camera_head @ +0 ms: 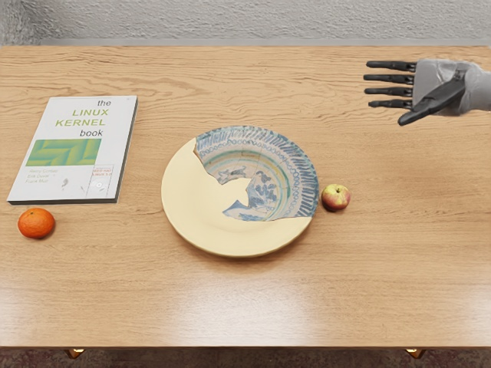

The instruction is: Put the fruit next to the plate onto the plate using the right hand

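One round apple [335, 197] sits stem-up just beside the plate [201, 216]; right hand [420, 86] spread, well apart.

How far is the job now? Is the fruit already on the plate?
Done: nothing yet; the apple lies on the table beside the right rim of the plate. In hand: nothing; the right robot hand is open, far from the apple. Left: reach, grasp, lift, place it on the plate.
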Available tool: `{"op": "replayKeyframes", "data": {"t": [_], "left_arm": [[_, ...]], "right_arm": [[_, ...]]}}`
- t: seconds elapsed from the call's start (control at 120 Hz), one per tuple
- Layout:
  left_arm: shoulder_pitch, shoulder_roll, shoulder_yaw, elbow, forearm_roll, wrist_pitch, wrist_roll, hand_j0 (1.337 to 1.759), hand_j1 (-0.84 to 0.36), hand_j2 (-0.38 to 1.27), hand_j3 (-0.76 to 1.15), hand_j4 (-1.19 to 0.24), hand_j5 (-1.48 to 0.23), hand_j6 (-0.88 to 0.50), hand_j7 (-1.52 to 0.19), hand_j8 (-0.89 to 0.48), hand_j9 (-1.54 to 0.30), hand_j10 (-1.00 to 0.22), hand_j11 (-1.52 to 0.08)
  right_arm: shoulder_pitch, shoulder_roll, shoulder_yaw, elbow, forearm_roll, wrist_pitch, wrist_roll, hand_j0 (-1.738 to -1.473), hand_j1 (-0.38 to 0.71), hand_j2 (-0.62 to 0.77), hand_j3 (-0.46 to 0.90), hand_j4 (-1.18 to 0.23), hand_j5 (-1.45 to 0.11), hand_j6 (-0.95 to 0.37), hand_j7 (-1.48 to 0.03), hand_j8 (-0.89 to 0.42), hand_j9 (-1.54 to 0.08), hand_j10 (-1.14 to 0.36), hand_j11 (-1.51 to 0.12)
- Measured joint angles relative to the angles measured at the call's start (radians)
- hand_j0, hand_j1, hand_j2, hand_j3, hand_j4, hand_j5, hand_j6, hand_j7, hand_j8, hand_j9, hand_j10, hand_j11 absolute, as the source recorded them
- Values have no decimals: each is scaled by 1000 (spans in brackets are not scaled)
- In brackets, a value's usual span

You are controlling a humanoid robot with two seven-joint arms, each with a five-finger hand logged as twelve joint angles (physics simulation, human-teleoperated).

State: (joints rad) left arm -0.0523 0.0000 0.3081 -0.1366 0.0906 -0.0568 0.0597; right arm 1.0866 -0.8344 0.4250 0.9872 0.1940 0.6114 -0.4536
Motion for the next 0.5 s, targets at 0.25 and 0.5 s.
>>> {"op": "replayKeyframes", "data": {"t": [0.25, 0.5], "left_arm": [[0, 0, 0, 0, 0, 0, 0, 1658, 55, 49, 0, -245, -318, -245, -318, -245, -318, -245, -318], [0, 0, 0, 0, 0, 0, 0, 1658, 55, 49, 0, -245, -318, -245, -318, -245, -318, -245, -318]], "right_arm": [[7, 24, 55, -3, -160, 0, 10, -1658, -313, -6, 0, -28, -39, -28, -39, -28, -39, -29, -39], [-27, 19, 174, 171, -669, 0, 161, -1658, -302, -7, 0, -40, -51, -40, -51, -40, -51, -39, -51]]}}
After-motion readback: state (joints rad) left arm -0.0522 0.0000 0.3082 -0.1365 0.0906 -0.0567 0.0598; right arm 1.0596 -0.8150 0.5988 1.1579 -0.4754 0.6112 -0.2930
